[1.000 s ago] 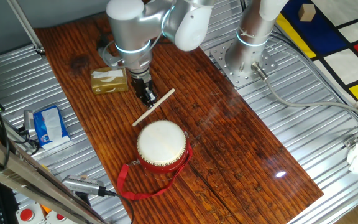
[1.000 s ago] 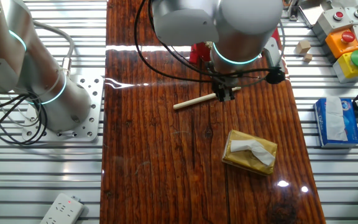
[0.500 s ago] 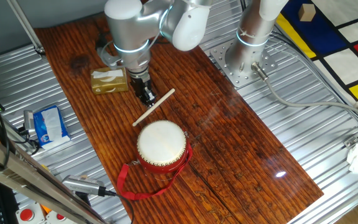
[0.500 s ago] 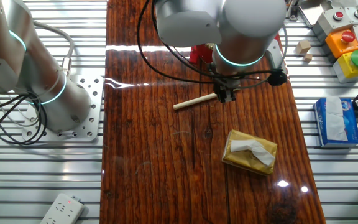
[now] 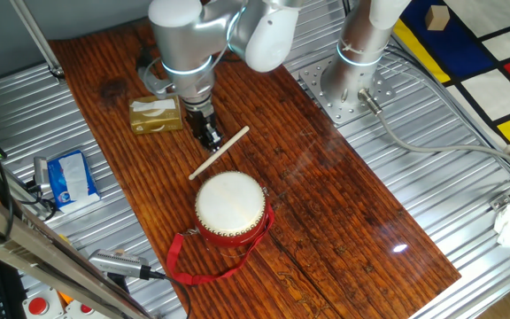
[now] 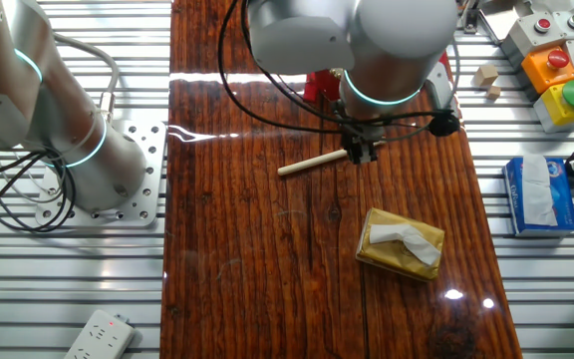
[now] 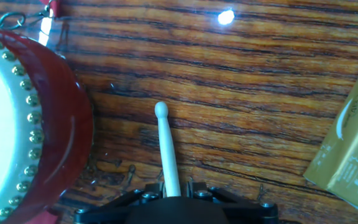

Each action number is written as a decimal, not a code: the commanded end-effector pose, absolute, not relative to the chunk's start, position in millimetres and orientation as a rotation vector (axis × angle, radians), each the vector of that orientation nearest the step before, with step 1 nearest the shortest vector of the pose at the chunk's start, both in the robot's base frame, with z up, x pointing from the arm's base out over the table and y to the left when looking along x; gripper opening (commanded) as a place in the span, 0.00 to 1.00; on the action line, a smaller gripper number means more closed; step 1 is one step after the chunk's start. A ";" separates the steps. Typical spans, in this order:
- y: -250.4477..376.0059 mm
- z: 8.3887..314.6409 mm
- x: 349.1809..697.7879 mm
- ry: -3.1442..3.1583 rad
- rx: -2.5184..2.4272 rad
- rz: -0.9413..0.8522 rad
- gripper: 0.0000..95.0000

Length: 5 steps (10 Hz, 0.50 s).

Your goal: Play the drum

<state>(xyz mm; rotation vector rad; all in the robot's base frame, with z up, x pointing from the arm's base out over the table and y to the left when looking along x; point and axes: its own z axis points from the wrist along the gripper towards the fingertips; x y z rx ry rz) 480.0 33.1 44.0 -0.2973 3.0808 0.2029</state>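
- Hand view, nearest item: gripper [image 7: 169,194], its dark fingers at the bottom edge, one on each side of the stick [image 7: 167,149]; they hover above its shaft; the stick runs away from the camera, rounded tip over bare wood
- Hand view, left: drum [image 7: 23,124], red wall and row of brass studs around a cream skin; beside the stick, not touching it; red ribbon strap [image 7: 53,7] at the top edge
- Hand view, right: yellow tissue pack [image 7: 350,155], only its corner in frame, well apart from the stick
- One fixed view, near edge of the wooden table [image 5: 326,204]: strap [image 5: 189,257] trails in a loop toward the camera; drum [image 5: 229,207] stands upright, skin up, nothing on it
- One fixed view, middle: stick [image 5: 220,151] lies slantwise just behind the drum; gripper [image 5: 208,135] hovers above its middle
- One fixed view, farther: tissue pack [image 5: 156,114] beside the arm; on the metal surround to the left, a blue wipes packet [image 5: 67,177]
- Other fixed view: gripper [image 6: 361,151] at one end of the stick [image 6: 312,163]; drum mostly hidden behind the arm, only a red sliver showing; tissue pack [image 6: 401,244] open on top with white tissue standing out of the slot; blue packet [image 6: 541,194] with white tissue at its opening; button boxes [image 6: 556,55] at the far right corner
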 end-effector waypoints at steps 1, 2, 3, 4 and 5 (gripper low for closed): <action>32.2 44.9 478.0 3.015 -0.291 0.183 0.00; 32.2 44.9 478.0 3.008 -0.290 0.182 0.00; 32.2 44.9 478.0 3.017 -0.269 0.184 0.00; 32.2 44.9 478.0 3.020 -0.251 0.188 0.00; 32.2 44.9 478.0 3.020 -0.239 0.189 0.00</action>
